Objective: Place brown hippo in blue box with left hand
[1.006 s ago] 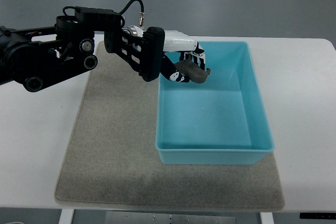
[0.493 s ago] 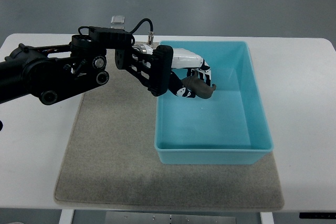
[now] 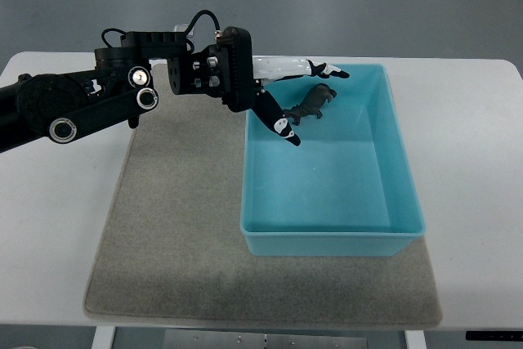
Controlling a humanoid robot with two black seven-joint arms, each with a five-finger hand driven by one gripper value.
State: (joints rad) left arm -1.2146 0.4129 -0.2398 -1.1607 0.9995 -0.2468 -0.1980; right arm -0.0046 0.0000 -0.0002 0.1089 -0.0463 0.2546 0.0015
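Half a second earlier the left hand (image 3: 294, 96) was curled around the brown hippo (image 3: 311, 104) over the blue box (image 3: 402, 171); now its fingers (image 3: 284, 129) have spread apart and the toy is no longer gripped. One white-and-black finger points down and to the right over the box's far-left interior, while the others reach out along the far rim toward the right. The hippo sits between these splayed fingers, in the box's far-left corner area, just beside the hand; whether it still touches a finger or already rests on the box floor cannot be told from this view. The black left arm (image 3: 90, 104) comes in from the left edge, crossing the white table (image 3: 57, 210) and the far edge of the grey mat (image 3: 180, 226). The box stands on the right part of the mat, its long side running away from the camera.
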